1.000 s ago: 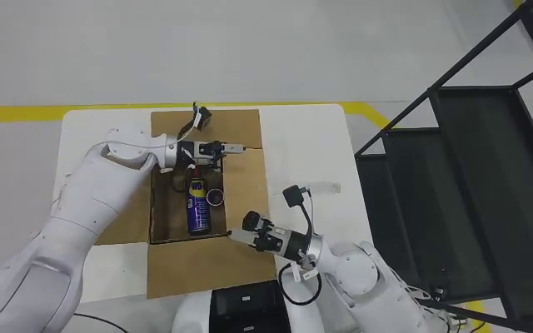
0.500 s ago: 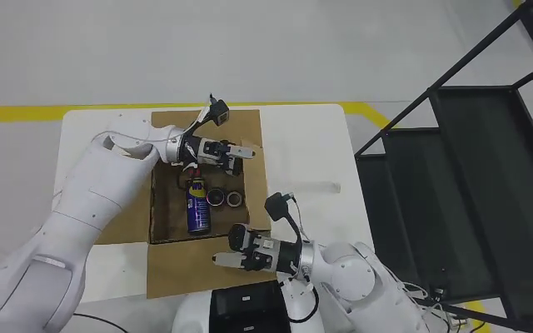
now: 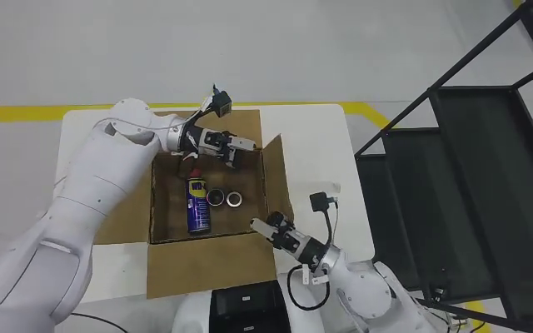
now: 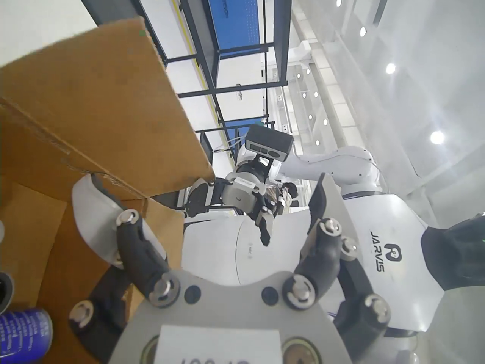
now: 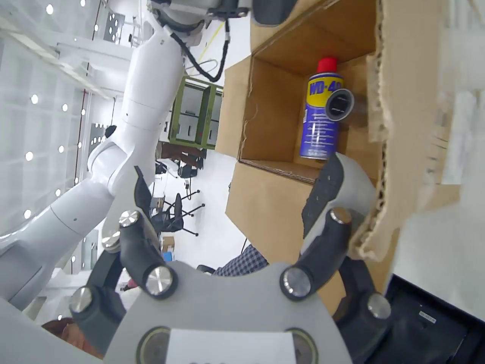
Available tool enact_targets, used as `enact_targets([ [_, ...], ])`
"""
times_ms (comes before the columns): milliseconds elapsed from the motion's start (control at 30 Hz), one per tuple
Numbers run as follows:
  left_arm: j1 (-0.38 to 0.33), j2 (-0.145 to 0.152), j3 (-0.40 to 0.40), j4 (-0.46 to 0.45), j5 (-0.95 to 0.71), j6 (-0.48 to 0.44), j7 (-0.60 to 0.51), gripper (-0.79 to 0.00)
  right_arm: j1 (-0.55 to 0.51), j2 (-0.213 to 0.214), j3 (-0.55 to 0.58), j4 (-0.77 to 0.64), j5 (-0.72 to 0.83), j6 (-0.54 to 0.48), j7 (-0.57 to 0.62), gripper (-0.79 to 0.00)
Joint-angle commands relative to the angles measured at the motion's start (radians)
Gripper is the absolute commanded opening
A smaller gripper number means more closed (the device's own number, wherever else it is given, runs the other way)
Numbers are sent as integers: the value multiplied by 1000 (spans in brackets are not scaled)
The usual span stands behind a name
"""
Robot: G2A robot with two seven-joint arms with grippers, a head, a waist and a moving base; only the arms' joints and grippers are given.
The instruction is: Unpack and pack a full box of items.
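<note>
An open cardboard box (image 3: 162,179) sits on the white table. Inside lie a blue spray can (image 3: 197,206) with a red cap and two small round tins (image 3: 226,198) beside it. My left gripper (image 3: 236,149) hovers open over the box's far right corner, next to the raised right flap (image 3: 280,176); its fingers (image 4: 94,206) hold nothing. My right gripper (image 3: 264,226) is open at the box's near right corner. One of its fingers (image 5: 335,183) rests against the torn edge of the flap (image 5: 409,88). The spray can (image 5: 320,115) shows beyond it.
The near flap (image 3: 208,266) and the left flap (image 3: 125,225) lie flat on the table. A dark metal stair frame (image 3: 450,183) stands to the right of the table. Bare white tabletop (image 3: 312,141) lies right of the box.
The right flap, leaning in over the box before, now stands up. My right gripper has swung from the near flap to the box's near right corner. My left gripper shifted slightly right.
</note>
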Motion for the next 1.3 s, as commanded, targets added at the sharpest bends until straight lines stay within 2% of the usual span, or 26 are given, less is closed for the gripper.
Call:
enact_targets([
  [0,7,16,-34,1,19,-2,13,0,-26,1,28,7,16,41,-41,0],
  [67,21,37,-76,-2,23,4,-1,0,-35,-2,49,28,39,118,-104,0],
  [233,77,94,-195,-58,45,18,-5,0,73,-10,30,151,131,195,-79,0],
  [467,207,174,-374,-201,126,46,27,0,206,-20,-22,272,179,217,-51,0],
  [667,354,231,-543,-300,145,60,71,0,194,-14,-22,183,100,188,-56,0],
  [900,529,276,-737,-386,118,22,143,0,215,-9,-75,41,-53,231,-8,0],
  [1000,597,288,-808,-415,112,11,195,0,295,-13,-140,38,-110,281,73,0],
  [1100,647,295,-858,-429,103,10,242,0,420,-25,-238,83,-174,368,155,0],
  [1267,697,302,-901,-447,113,16,304,0,655,-68,-429,208,-282,614,271,0],
])
